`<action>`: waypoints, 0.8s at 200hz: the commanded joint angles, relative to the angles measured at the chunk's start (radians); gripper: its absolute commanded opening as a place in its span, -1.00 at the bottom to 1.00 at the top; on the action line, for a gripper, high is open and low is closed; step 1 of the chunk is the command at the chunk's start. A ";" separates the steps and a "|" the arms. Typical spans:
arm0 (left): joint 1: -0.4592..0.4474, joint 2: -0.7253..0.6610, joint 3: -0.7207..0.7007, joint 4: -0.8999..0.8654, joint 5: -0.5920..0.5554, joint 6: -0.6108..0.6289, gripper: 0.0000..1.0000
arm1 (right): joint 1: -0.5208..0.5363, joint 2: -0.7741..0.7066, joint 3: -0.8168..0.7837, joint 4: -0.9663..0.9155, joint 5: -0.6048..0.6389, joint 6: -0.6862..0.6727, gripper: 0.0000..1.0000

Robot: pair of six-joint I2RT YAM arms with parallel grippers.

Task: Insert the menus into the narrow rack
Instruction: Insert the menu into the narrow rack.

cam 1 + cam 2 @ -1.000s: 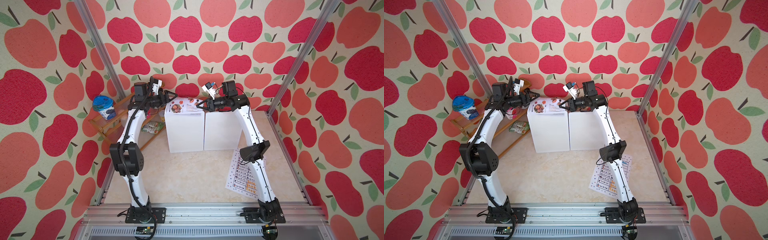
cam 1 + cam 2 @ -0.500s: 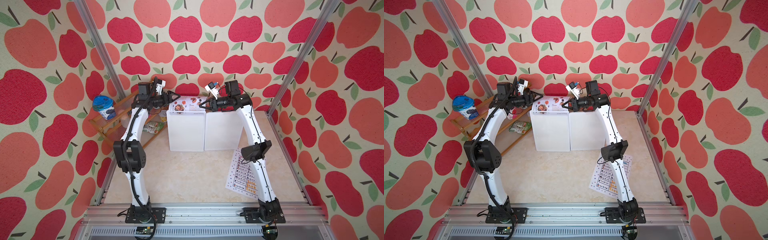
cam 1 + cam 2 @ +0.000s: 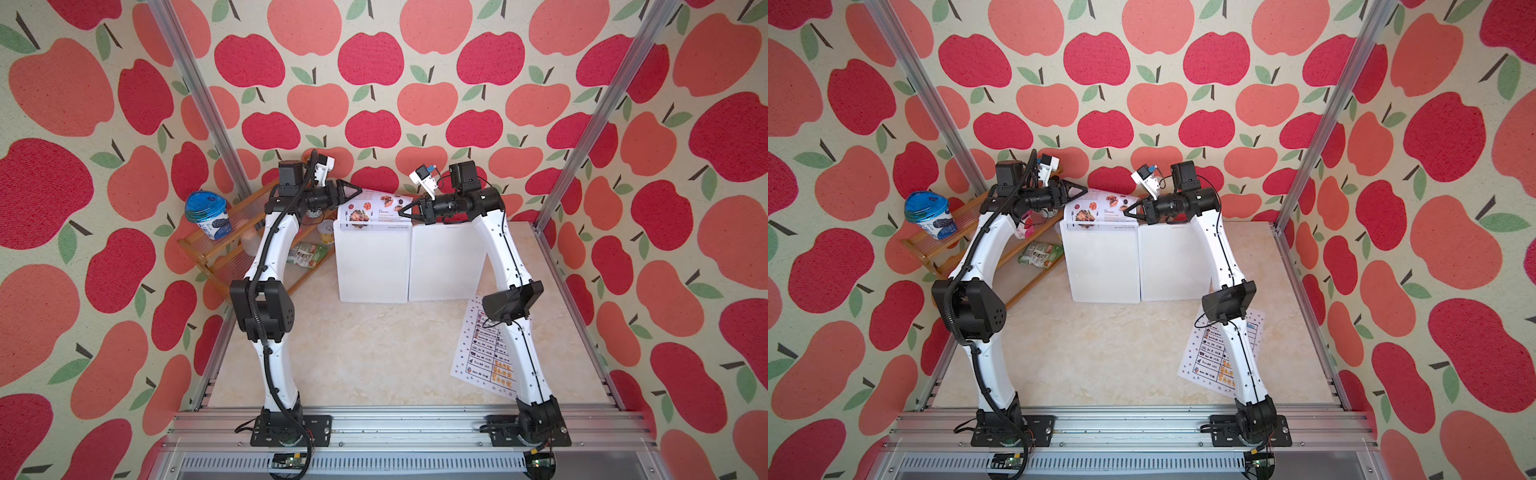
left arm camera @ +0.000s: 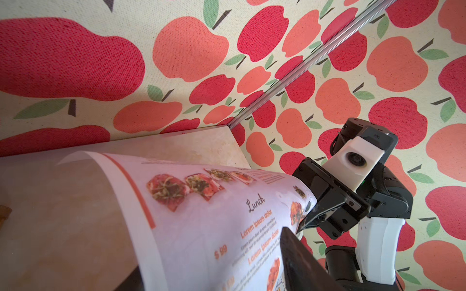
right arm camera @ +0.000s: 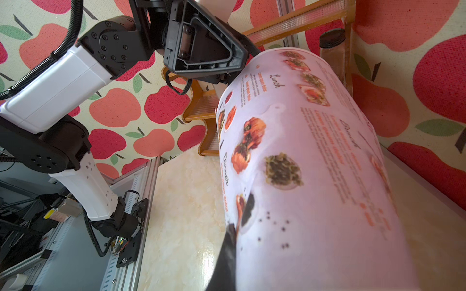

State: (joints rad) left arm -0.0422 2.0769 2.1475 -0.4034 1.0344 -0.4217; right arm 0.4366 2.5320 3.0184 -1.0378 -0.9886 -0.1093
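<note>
Right wrist view: I am watching my right gripper pinching shut on one side edge of the food-photo menu, which is bowing up into an arch. Across that arch my left gripper is straddling the opposite edge, though I cannot tell whether its jaws are clamping the sheet. In both top views the sheet's lower edge is meeting the top of the white rack just below both grippers. The table-print menu is lying flat on the table well away, partly under my right arm.
</note>
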 commanded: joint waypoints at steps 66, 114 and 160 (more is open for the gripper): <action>0.007 -0.043 -0.015 -0.036 0.049 0.065 0.17 | 0.028 0.016 0.019 0.054 0.025 0.065 -1.00; 0.009 -0.052 -0.035 -0.027 0.056 0.067 0.13 | 0.025 0.021 0.020 -0.007 0.039 0.014 -1.00; 0.008 -0.077 -0.062 -0.019 0.064 0.076 0.06 | 0.018 0.016 0.022 -0.067 0.061 -0.044 -1.00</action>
State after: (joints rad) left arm -0.0360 2.0529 2.1059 -0.4232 1.0634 -0.3737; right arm 0.4530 2.5347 3.0200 -1.0267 -0.9459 -0.0967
